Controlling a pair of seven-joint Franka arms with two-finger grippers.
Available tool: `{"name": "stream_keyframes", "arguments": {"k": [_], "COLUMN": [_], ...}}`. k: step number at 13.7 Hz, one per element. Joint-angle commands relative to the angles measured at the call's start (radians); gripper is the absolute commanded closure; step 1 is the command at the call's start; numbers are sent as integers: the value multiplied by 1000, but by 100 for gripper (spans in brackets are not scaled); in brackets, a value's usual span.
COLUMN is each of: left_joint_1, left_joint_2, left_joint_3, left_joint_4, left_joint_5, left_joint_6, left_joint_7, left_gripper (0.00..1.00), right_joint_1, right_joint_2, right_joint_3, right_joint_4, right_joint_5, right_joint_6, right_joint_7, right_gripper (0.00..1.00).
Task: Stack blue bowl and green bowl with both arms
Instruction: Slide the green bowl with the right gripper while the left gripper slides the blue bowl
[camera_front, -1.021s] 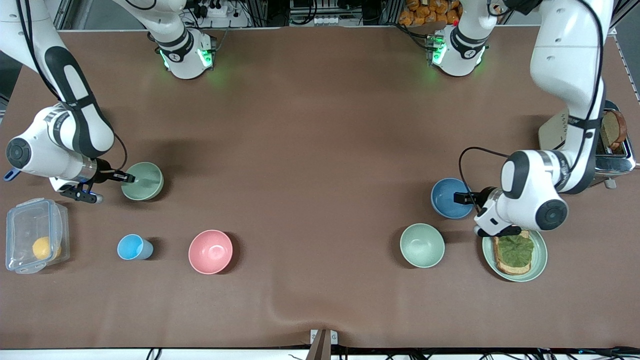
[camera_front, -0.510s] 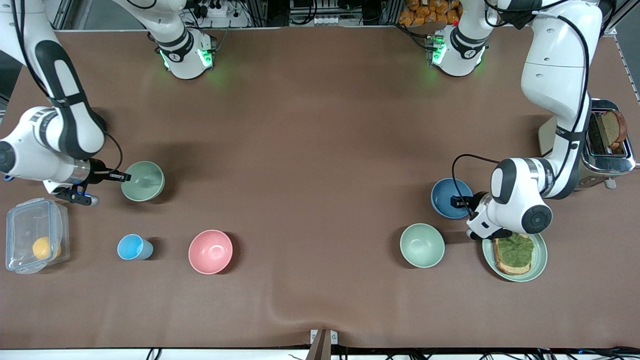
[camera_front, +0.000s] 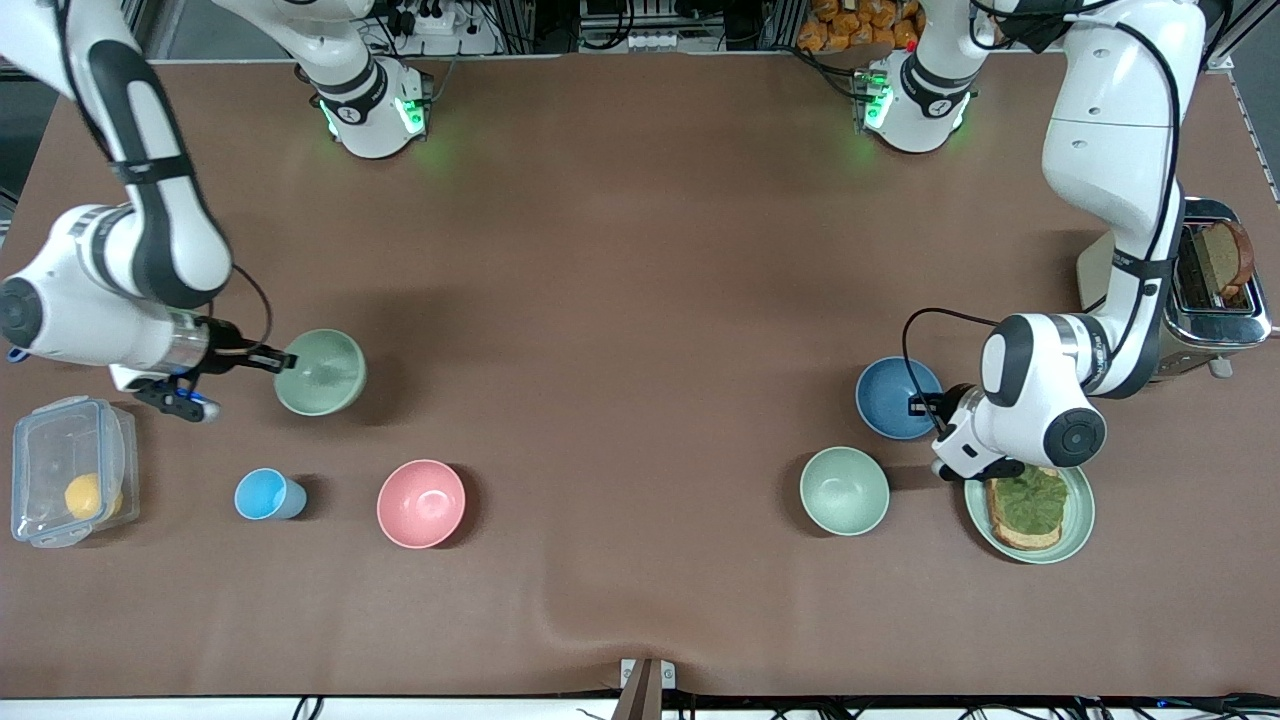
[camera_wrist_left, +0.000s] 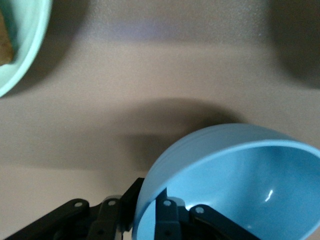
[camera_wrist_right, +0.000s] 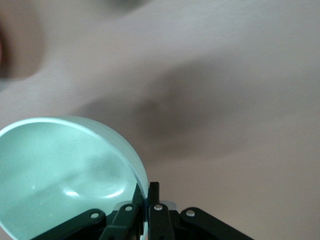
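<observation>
The blue bowl (camera_front: 893, 393) is toward the left arm's end of the table. My left gripper (camera_front: 918, 406) is closing on its rim, one finger inside and one outside. In the left wrist view the blue bowl (camera_wrist_left: 235, 185) is tilted, with its shadow on the table below, and the left gripper (camera_wrist_left: 150, 195) is closing on its rim. The sage-green bowl (camera_front: 322, 372) is toward the right arm's end. My right gripper (camera_front: 283, 362) is shut on its rim and holds it a little above the table. The right wrist view shows the green bowl (camera_wrist_right: 65, 170) in the right gripper (camera_wrist_right: 148, 195).
A paler mint bowl (camera_front: 844, 490) and a mint plate (camera_front: 1080, 530) with toast lie nearer the front camera than the blue bowl. A pink bowl (camera_front: 421, 503), a light-blue cup (camera_front: 265, 494) and a clear box (camera_front: 70, 484) lie near the green bowl. A toaster (camera_front: 1215, 290) stands at the left arm's end.
My right gripper has carried the green bowl toward the table's middle and raised it. My left gripper has shifted the blue bowl slightly toward the middle.
</observation>
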Motion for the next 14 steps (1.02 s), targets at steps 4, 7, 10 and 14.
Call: {"name": "stream_keyframes", "arguments": {"k": [4, 7, 10, 14], "left_joint_1": [0, 1, 10, 9], "left_joint_2": [-114, -229, -349, -430], "left_joint_3": [4, -22, -60, -86], "left_joint_4": [-22, -81, -170, -224], "left_joint_5": [-17, -17, -32, -145], "left_joint_6": [-18, -56, -86, -75], "left_joint_7": [-23, -86, -93, -93], "left_gripper": [100, 100, 100, 100], "right_joint_1": [229, 321, 438, 591], "right_joint_2": [-28, -28, -21, -3], "right_joint_3": [-10, -8, -8, -10], "right_joint_4": [40, 46, 48, 48], "right_joint_5": [12, 14, 14, 12], "right_joint_6": [2, 28, 89, 159], "right_joint_7": [362, 507, 697, 896], "right_gripper": [100, 100, 100, 100]}}
